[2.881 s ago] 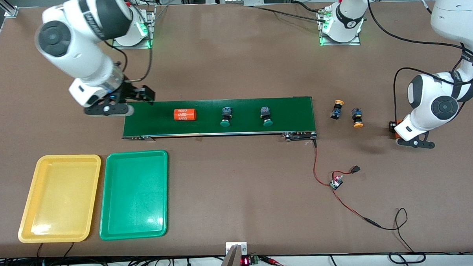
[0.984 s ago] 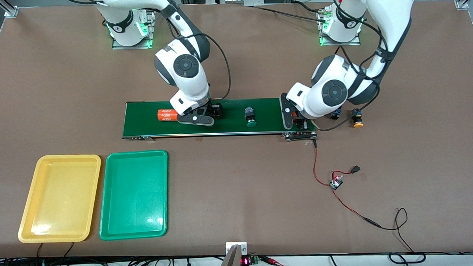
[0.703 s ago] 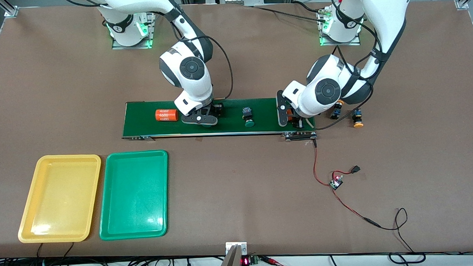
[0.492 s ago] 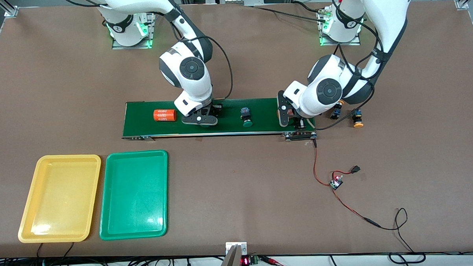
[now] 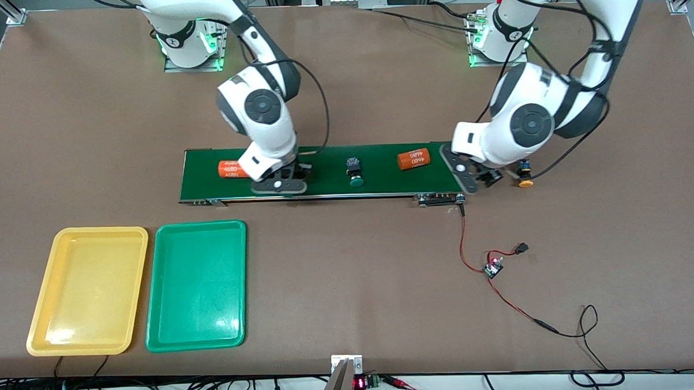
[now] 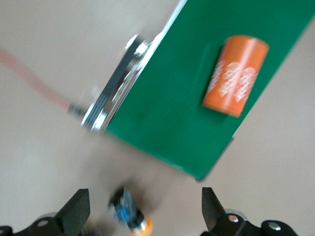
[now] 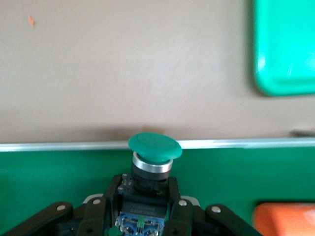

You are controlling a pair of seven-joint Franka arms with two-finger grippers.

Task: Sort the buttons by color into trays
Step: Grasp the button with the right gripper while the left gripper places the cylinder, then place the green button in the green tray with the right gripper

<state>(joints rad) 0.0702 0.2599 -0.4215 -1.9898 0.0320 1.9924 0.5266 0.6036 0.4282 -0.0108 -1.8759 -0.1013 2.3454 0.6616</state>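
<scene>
My right gripper [image 5: 280,183] [image 7: 145,196] is shut on the black-and-blue body of a green-capped button [image 7: 154,146], low over the conveyor belt [image 5: 381,179]. A second green-capped button [image 5: 355,173] lies on the belt's middle. My left gripper [image 5: 477,179] [image 6: 142,214] is open over the table just off the belt's end, with a yellow-capped button [image 6: 130,218] lying between its fingers, untouched. Another yellow-capped button [image 5: 524,174] lies beside it. The yellow tray [image 5: 87,290] and green tray [image 5: 197,287] sit side by side, nearer the front camera, toward the right arm's end.
Two orange cylinders printed 4680 lie on the belt, one [image 5: 231,168] beside my right gripper, one [image 5: 413,159] [image 6: 236,74] near the left arm's end. A small circuit board [image 5: 491,268] with red wires lies on the table nearer the front camera.
My left gripper opened, left an orange cylinder on the belt and moved off the belt's end over the yellow-capped buttons. My right gripper shut on a green-capped button. The belt's load drifted toward the right arm's end.
</scene>
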